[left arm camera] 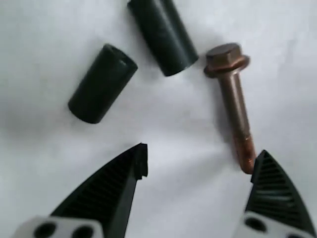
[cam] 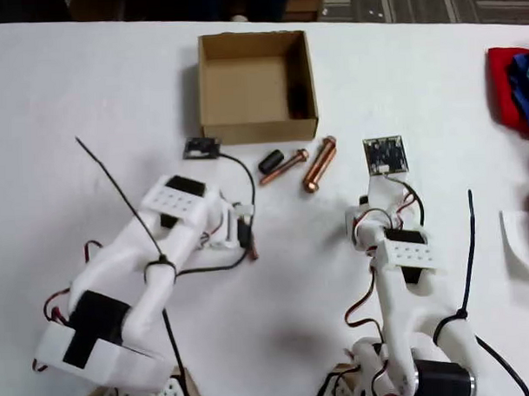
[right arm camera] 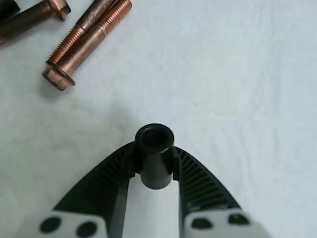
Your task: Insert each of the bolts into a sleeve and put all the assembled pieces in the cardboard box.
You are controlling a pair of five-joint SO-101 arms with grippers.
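Standing far across the tabletop (cam: 87, 100) is the box (cam: 260, 130), open-topped. The left jaws gape wide, one tip just beside the threaded end of a lying bolt (left arm camera: 234, 106), two sleeves (left arm camera: 101, 83) beyond. The right jaws clamp a sleeve (right arm camera: 155, 156) near two bolts (right arm camera: 81, 47).

White table (cam: 87, 82), red and blue cloth bundle (cam: 504, 77) at its right edge, pale curved object (cam: 517, 252) nearer along that edge

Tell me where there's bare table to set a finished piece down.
Bare table left of the box; also between box and red cloth, and between left arm and right arm. Crowded in front of the box: bolts and a sleeve.
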